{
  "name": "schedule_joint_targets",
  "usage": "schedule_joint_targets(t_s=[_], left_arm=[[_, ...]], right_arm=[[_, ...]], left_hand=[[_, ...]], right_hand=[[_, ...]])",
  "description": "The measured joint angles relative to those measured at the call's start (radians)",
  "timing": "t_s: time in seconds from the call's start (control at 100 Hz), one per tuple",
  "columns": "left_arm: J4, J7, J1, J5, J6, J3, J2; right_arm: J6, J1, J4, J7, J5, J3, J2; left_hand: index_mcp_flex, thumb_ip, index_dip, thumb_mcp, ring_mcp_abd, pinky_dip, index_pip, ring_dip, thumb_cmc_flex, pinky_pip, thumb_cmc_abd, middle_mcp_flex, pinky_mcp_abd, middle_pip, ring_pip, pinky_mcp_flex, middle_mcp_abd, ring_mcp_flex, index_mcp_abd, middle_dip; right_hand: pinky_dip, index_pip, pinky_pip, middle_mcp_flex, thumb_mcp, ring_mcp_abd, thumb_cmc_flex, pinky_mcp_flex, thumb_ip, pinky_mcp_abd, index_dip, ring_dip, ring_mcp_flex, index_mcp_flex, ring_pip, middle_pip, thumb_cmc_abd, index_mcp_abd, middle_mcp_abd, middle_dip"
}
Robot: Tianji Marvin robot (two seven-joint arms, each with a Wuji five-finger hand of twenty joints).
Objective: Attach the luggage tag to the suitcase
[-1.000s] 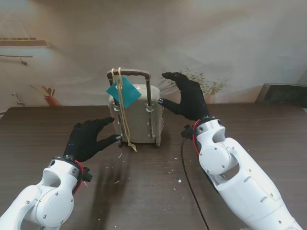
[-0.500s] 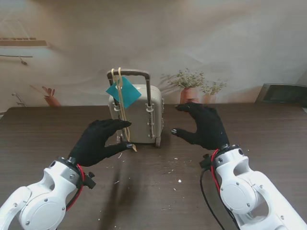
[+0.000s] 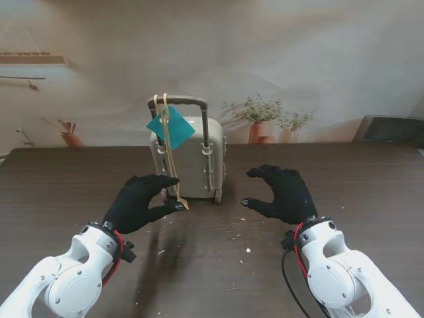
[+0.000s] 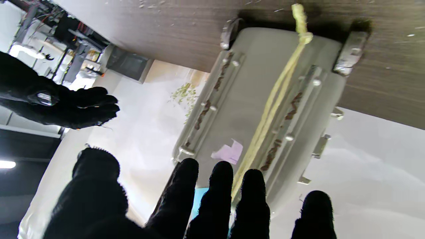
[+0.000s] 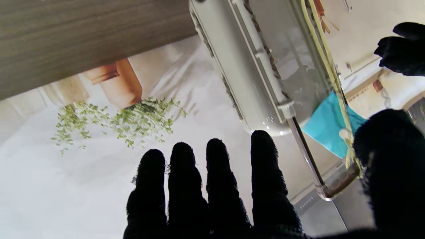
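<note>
A small beige suitcase (image 3: 193,159) stands upright on the dark table (image 3: 344,172), its pull handle (image 3: 177,101) raised. A teal luggage tag (image 3: 171,126) hangs from that handle on a yellow cord (image 3: 170,165) whose end trails onto the table. My left hand (image 3: 139,202) is open just in front of the suitcase's left side, holding nothing. My right hand (image 3: 281,193) is open to the suitcase's right, apart from it. The left wrist view shows the suitcase (image 4: 265,109) and cord (image 4: 275,103); the right wrist view shows the suitcase (image 5: 265,66) and tag (image 5: 328,124).
Small pale crumbs (image 3: 248,250) are scattered on the table between my hands. A black cable (image 3: 286,278) runs along my right arm. A backdrop with printed potted plants (image 3: 264,122) stands behind the table, and a dark object (image 3: 391,129) sits at the far right.
My right hand has come down from beside the suitcase handle and nearer to me. My left hand has shifted right and slightly down.
</note>
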Motion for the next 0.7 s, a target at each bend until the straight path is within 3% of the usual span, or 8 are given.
schedule_joint_targets(t_s=[0.21, 0.27, 0.7], left_arm=[[0.069, 0.02, -0.033, 0.01, 0.03, 0.011, 0.0], [0.081, 0.018, -0.041, 0.007, 0.034, 0.015, 0.0], [0.095, 0.004, -0.063, -0.003, 0.038, 0.031, 0.002]], right_arm=[[0.002, 0.0, 0.043, 0.024, 0.012, -0.001, 0.005], [0.005, 0.0, 0.048, 0.025, 0.021, -0.003, 0.006], [0.004, 0.003, 0.059, 0.006, 0.001, -0.008, 0.006]], left_hand=[[0.0, 0.0, 0.0, 0.0, 0.0, 0.0, 0.0, 0.012, 0.0, -0.01, 0.0, -0.003, 0.001, -0.01, 0.0, -0.009, -0.006, -0.012, 0.0, 0.0], [0.0, 0.0, 0.0, 0.0, 0.0, 0.0, 0.0, 0.013, 0.0, -0.01, 0.0, -0.003, 0.02, -0.01, 0.0, -0.01, -0.006, -0.012, 0.0, 0.0], [0.0, 0.0, 0.0, 0.0, 0.0, 0.0, 0.0, 0.038, 0.0, -0.012, 0.001, -0.004, 0.021, -0.01, 0.0, -0.011, -0.006, -0.012, 0.0, 0.0]], right_hand=[[0.0, 0.0, 0.0, 0.0, 0.0, 0.0, 0.0, 0.0, 0.0, 0.0, 0.0, 0.0, 0.0, 0.0, 0.0, 0.0, 0.0, 0.0, 0.0, 0.0], [0.0, 0.0, 0.0, 0.0, 0.001, 0.0, 0.0, 0.0, 0.0, 0.0, 0.0, 0.0, 0.0, 0.0, 0.0, 0.0, 0.0, 0.0, 0.0, 0.0], [0.0, 0.0, 0.0, 0.0, 0.023, 0.0, 0.0, 0.0, 0.0, 0.0, 0.0, 0.0, 0.0, 0.0, 0.0, 0.0, 0.0, -0.01, 0.0, 0.0]])
